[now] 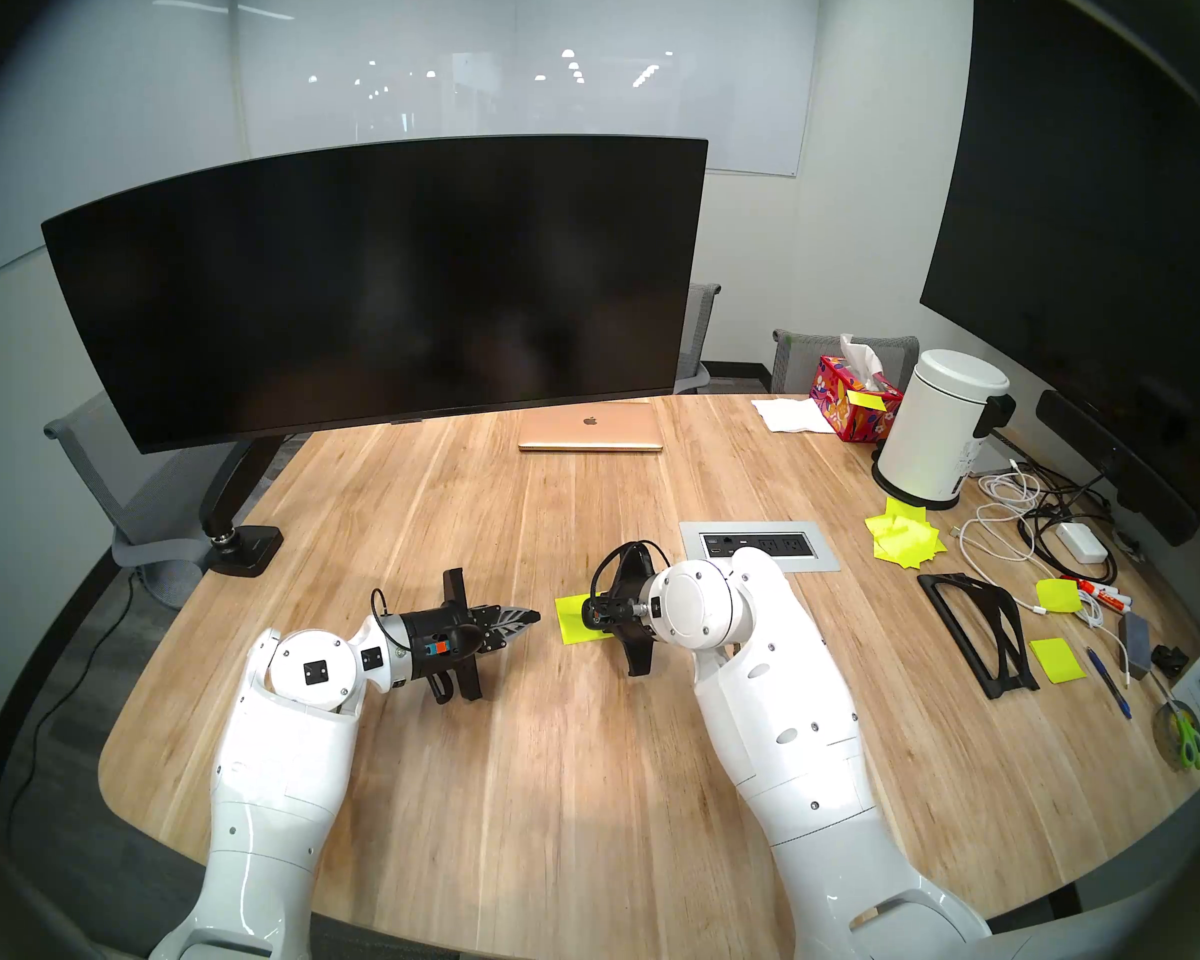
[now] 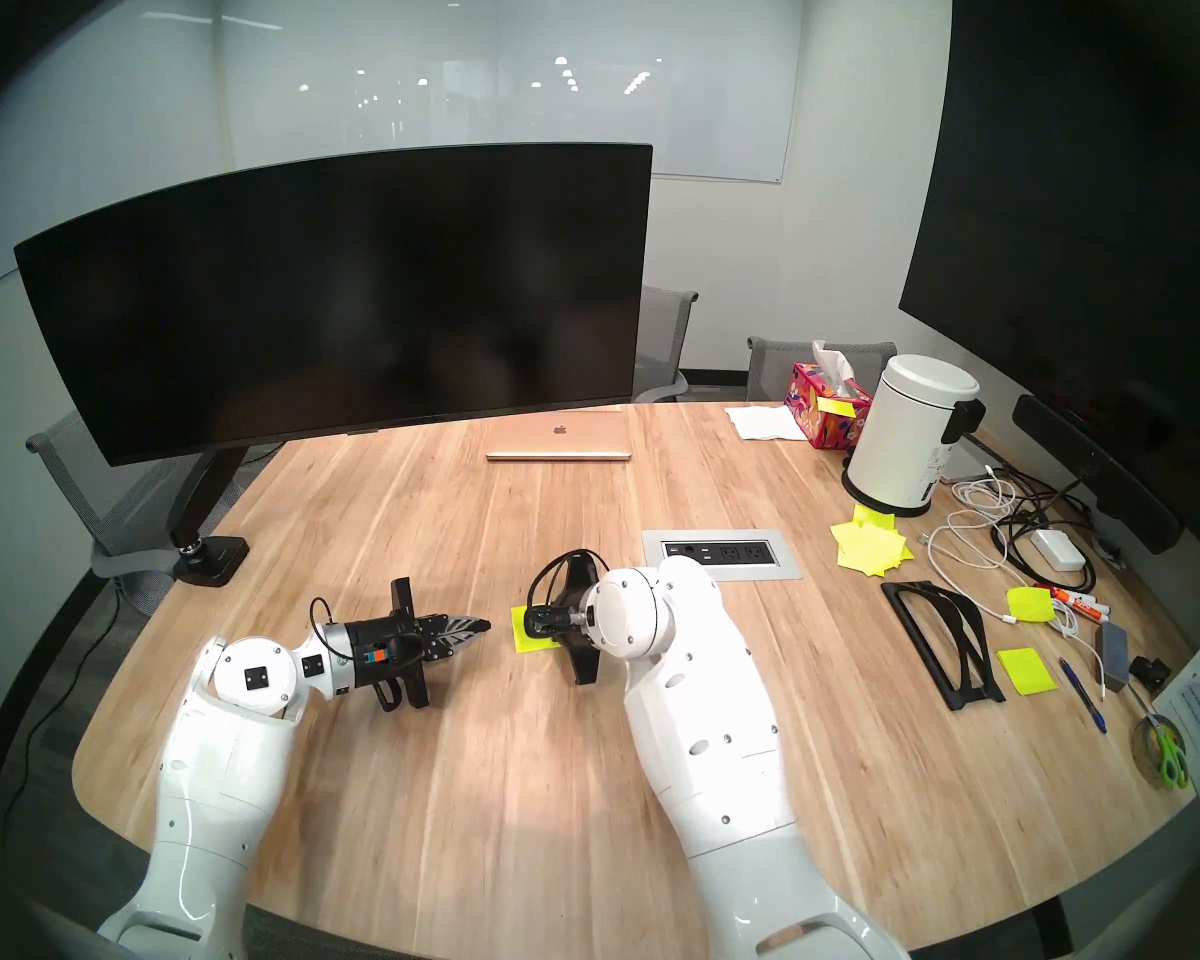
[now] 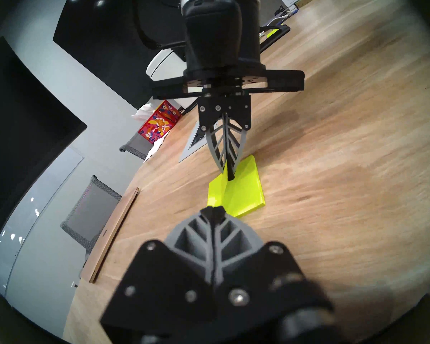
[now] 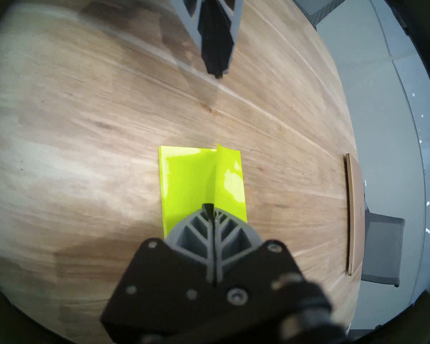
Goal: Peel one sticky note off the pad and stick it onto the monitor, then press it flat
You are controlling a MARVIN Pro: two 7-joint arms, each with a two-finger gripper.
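Left gripper (image 1: pixel 524 618): arm low over table (image 1: pixel 486 494), wrist near level, tip aimed right toward pad (image 1: pixel 575 622), just short of it; fingers pressed together, empty. Right gripper (image 3: pixel 230 176): forearm reaching fwd, wrist bent down-left over pad, fingers closed, pinching raised edge of top sticky note (image 4: pixel 230 177), rest of sheet on pad. Pad flat on table centre-front; monitor (image 1: pixel 375 287) behind-left on arm stand, screen dark.

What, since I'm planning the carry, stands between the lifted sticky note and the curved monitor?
Nothing visible does: bare table lies between the sticky note and the monitor. The laptop lies flat near the screen's right end, and the left end effector hovers aside.
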